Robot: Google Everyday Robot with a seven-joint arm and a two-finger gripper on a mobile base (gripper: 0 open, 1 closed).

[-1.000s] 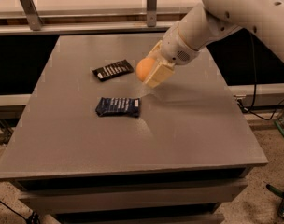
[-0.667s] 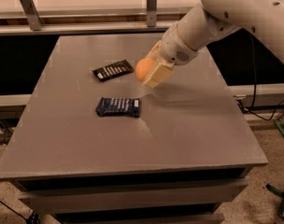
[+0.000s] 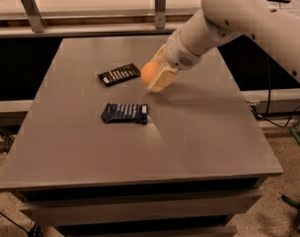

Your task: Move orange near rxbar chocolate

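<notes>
The gripper [image 3: 155,78] hung low over the far middle of the table [image 3: 204,137], pinching the orange [image 3: 149,71]. One cream-coloured finger [image 3: 161,79] showed against the fruit's right side. The other finger was hidden behind the fruit, so the grip could only be judged from the way the orange sat tucked against that pad. The arm [image 3: 224,19] reached in from the far right and sloped down to the left, which kept its bulk away from both bars.

The orange was just to the right of the rxbar [image 3: 119,74], which lay flat with its white lettering up and its long side angled toward the far right. A narrow strip of bare table separated the two. Whether the fruit rested on the surface or was held slightly above it could not be told, though its shadow lay close beneath.

The blue bar [image 3: 124,113] lay nearer and a little left, apart from the orange, so it was not the one being approached.

The carry looked close to done. What remained was probably to set the orange down and open up. Because the fruit is round, it could roll away from the rxbar if let go above the surface.
</notes>
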